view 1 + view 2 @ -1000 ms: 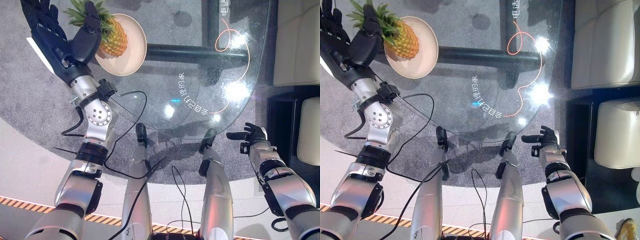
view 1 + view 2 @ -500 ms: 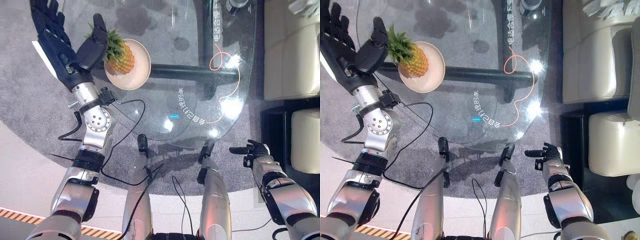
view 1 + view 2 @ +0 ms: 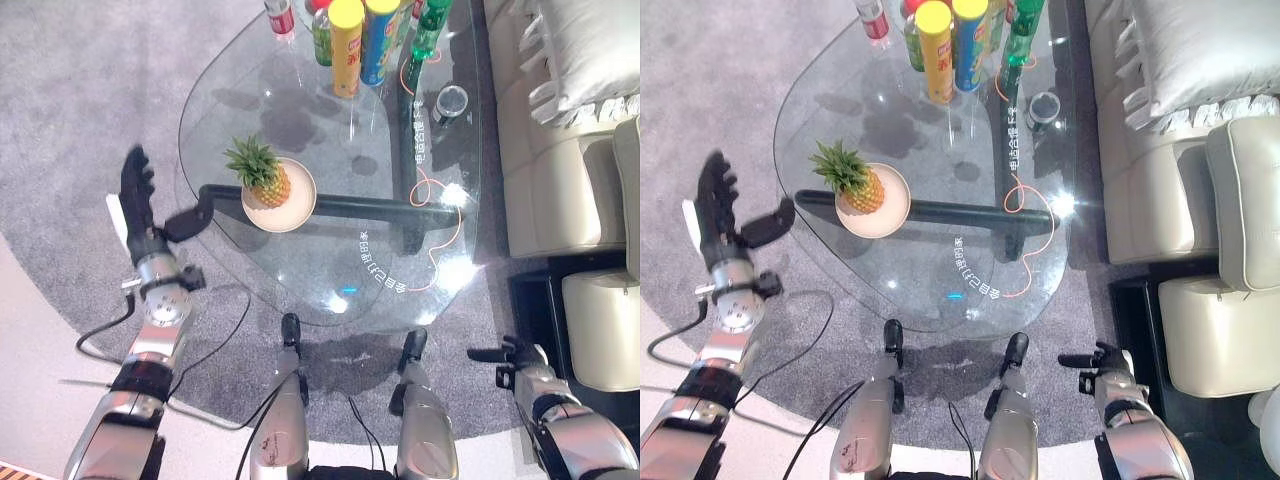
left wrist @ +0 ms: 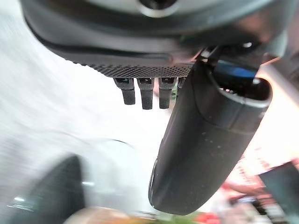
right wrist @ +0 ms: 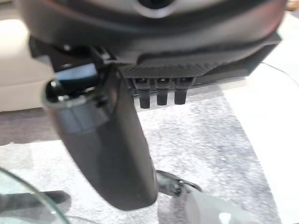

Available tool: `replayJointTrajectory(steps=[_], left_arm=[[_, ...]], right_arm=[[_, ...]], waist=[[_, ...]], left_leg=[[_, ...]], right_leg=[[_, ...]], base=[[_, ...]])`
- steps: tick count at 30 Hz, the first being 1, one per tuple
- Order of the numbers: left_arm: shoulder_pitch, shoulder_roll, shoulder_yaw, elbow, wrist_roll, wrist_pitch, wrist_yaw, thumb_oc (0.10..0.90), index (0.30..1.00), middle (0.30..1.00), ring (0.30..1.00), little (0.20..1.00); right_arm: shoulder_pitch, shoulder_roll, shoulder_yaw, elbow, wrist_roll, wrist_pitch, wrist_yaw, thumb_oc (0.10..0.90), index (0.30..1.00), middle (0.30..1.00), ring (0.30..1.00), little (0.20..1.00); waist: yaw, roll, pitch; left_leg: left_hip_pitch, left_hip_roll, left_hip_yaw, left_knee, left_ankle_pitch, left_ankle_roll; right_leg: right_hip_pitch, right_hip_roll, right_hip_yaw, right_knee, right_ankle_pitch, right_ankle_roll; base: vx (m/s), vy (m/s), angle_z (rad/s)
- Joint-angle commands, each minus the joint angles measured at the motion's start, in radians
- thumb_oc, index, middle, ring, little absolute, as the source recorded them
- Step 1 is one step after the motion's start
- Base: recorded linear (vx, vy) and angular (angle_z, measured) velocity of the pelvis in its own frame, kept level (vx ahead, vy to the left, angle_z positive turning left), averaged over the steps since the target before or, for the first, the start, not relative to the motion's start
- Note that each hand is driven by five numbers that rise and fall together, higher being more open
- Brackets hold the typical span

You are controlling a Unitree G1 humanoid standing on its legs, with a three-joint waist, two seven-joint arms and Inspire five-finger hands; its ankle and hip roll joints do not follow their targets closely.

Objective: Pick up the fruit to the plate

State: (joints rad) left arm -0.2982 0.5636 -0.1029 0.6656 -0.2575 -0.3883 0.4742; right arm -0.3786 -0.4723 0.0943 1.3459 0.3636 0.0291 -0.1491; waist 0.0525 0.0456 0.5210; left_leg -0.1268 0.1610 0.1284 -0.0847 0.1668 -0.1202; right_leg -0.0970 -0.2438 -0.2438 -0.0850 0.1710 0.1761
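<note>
A pineapple (image 3: 262,177) stands upright on a beige plate (image 3: 297,204) near the left edge of a glass table (image 3: 330,270). My left hand (image 3: 143,212) is off the table's left side, open, fingers straight and thumb stretched toward the plate, a short gap from the table edge. It holds nothing; the left wrist view shows its thumb (image 4: 201,140) and straight fingers (image 4: 145,91). My right hand (image 3: 510,354) hangs low at the right, below the table's near edge, open and empty, its thumb (image 5: 110,144) large in the right wrist view.
Several bottles and tall cans (image 3: 350,40) crowd the table's far end, with a small round tin (image 3: 451,101) beside them. A dark bar (image 3: 370,207) runs under the glass. White sofas (image 3: 570,150) stand along the right. Grey carpet (image 3: 80,100) surrounds the table.
The camera has pulled back, so most of the table shows. My left hand has come away from the pineapple to beyond the table's left edge. The pineapple stays on the plate.
</note>
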Motion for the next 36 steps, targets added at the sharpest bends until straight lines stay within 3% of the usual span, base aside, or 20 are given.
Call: replayJointTrajectory(steps=[1,5,10,14,18,27,36], left_arm=[[0.017,0.015,0.041,0.105,0.034,-0.018,-0.079,0.800,0.900,0.900,0.900,0.900],[0.132,-0.014,0.066,0.274,0.067,0.016,-0.188,0.800,0.900,0.900,0.900,0.900],[0.195,-0.041,0.094,0.480,0.082,0.148,-0.255,0.800,0.900,0.900,0.900,0.900],[0.212,-0.072,0.085,0.634,0.105,0.250,-0.394,0.800,0.900,0.900,0.900,0.900],[0.224,-0.100,0.067,0.680,0.130,0.347,-0.497,0.800,0.900,0.900,0.900,0.900],[0.227,-0.180,-0.005,0.702,0.134,0.390,-0.608,0.800,0.900,0.900,0.900,0.900],[0.209,-0.209,-0.054,0.699,0.140,0.437,-0.677,0.800,0.900,0.900,0.900,0.900]], right_arm=[[0.138,-0.029,-0.011,0.034,-0.082,-0.019,0.001,0.800,0.900,0.900,0.900,0.900],[0.225,-0.025,-0.040,0.041,-0.153,0.006,0.019,0.800,0.900,0.900,0.900,0.900],[0.275,-0.011,-0.044,0.060,-0.223,0.033,0.045,0.800,0.900,0.900,0.900,0.900],[0.284,0.014,-0.024,0.077,-0.266,0.051,0.047,0.800,0.900,0.900,0.900,0.900],[0.283,0.029,-0.001,0.076,-0.329,0.065,0.066,0.800,0.900,0.900,0.900,0.900],[0.278,0.080,0.073,0.074,-0.457,0.092,0.101,0.800,0.900,0.900,0.900,0.900],[0.260,0.107,0.118,0.058,-0.456,0.110,0.112,0.800,0.900,0.900,0.900,0.900]], waist=[[-0.002,-0.007,-0.199],[-0.009,-0.008,-0.281],[-0.020,-0.013,-0.352],[-0.035,-0.016,-0.388],[-0.039,-0.020,-0.407],[-0.042,-0.029,-0.435],[-0.041,-0.034,-0.446]], left_leg=[[-0.029,0.031,0.002,0.028,-0.039,-0.041],[0.057,0.038,0.013,0.013,-0.043,-0.041],[0.137,0.053,0.025,-0.003,-0.052,-0.046],[0.168,0.062,0.027,-0.003,-0.061,-0.055],[0.185,0.068,0.034,-0.003,-0.067,-0.060],[0.205,0.075,0.041,-0.003,-0.082,-0.053],[0.224,0.072,0.047,-0.003,-0.096,-0.048]], right_leg=[[-0.017,-0.051,-0.003,0.097,-0.091,0.023],[0.069,-0.044,-0.005,0.081,-0.094,0.020],[0.149,-0.039,-0.016,0.060,-0.101,0.024],[0.195,-0.036,-0.023,0.024,-0.091,0.033],[0.212,-0.037,-0.032,0.004,-0.082,0.038],[0.223,-0.032,-0.037,0.003,-0.087,0.037],[0.229,-0.034,-0.039,-0.002,-0.080,0.043]], base=[[0.18,0.052,-0.03],[0.26,0.059,0.02],[0.20,0.041,0.04],[0.11,0.031,0.01],[0.03,0.021,0.01],[0.00,-0.002,-0.02],[0.00,0.000,0.00]])
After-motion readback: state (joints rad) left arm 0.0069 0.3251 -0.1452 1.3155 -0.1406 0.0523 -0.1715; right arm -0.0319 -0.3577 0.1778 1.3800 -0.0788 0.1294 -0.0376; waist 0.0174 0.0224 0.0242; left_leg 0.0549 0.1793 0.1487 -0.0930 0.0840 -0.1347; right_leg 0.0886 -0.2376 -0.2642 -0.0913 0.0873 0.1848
